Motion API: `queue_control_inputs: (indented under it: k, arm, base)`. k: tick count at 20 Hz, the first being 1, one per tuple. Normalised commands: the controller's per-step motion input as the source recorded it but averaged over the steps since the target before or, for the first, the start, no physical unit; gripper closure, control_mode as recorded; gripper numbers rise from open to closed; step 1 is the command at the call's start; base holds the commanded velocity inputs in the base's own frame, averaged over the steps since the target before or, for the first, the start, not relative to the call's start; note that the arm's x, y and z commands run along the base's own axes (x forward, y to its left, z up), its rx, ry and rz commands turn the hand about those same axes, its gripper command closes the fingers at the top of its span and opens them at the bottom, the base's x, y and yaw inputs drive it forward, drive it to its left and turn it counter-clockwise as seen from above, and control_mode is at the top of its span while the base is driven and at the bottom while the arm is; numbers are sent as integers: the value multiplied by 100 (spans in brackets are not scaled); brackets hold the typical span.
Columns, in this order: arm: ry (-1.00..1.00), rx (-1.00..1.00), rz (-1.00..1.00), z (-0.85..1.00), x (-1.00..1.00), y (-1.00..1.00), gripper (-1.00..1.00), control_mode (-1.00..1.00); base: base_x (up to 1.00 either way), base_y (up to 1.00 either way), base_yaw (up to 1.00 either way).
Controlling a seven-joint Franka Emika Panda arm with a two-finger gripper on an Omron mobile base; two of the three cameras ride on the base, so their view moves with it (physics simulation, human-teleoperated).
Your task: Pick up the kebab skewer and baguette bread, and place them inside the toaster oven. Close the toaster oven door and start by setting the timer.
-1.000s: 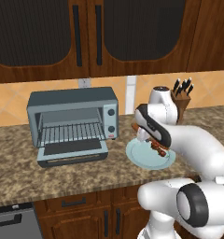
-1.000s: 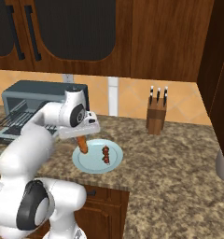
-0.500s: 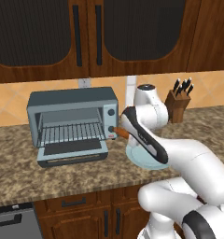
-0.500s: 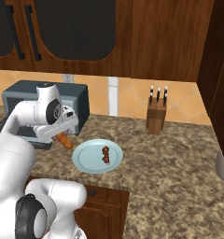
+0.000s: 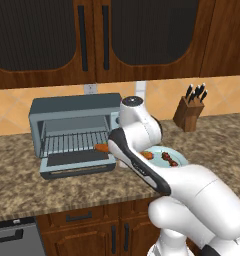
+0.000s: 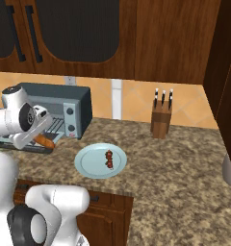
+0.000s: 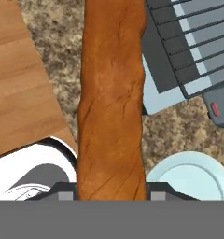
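Observation:
My gripper is shut on the baguette bread, a long orange-brown stick that runs up the middle of the hand view. In the right base view the gripper holds the baguette just above the toaster oven door, which lies dropped open. One tip of the baguette pokes out left of my arm, in front of the wire rack. The toaster oven is blue-grey, with its knobs on the right. The kebab skewer lies on the pale blue plate.
A wooden knife block stands at the back of the granite counter, right of the plate. Dark wooden cabinets hang above the oven. The plate sits close to the right of the open door.
My arm has swung left from above the plate to the oven, carrying the baguette with it. The skewer stays on the plate.

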Motion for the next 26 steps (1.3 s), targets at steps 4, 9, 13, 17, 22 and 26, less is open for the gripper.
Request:
queue_control_inputs:
  k: [4, 9, 13, 17, 22, 26]
  arm:
    - [-11, -2, 25, 39, 0, 72, 100, -100]
    - [-5, -1, 13, 19, 15, 44, 100, -100]
    - [-3, 0, 10, 15, 21, 16, 100, -100]
    - [-12, 0, 9, 23, 18, 22, 100, -100]
    - [-19, -1, 4, 8, 21, 9, 100, -100]
    - [0, 0, 0, 4, 40, -12, 100, -100]
  base:
    - [0, 0, 0]
    - [0, 0, 0]
    - [0, 0, 0]
    - [0, 0, 0]
    - [0, 0, 0]
    - [0, 0, 0]
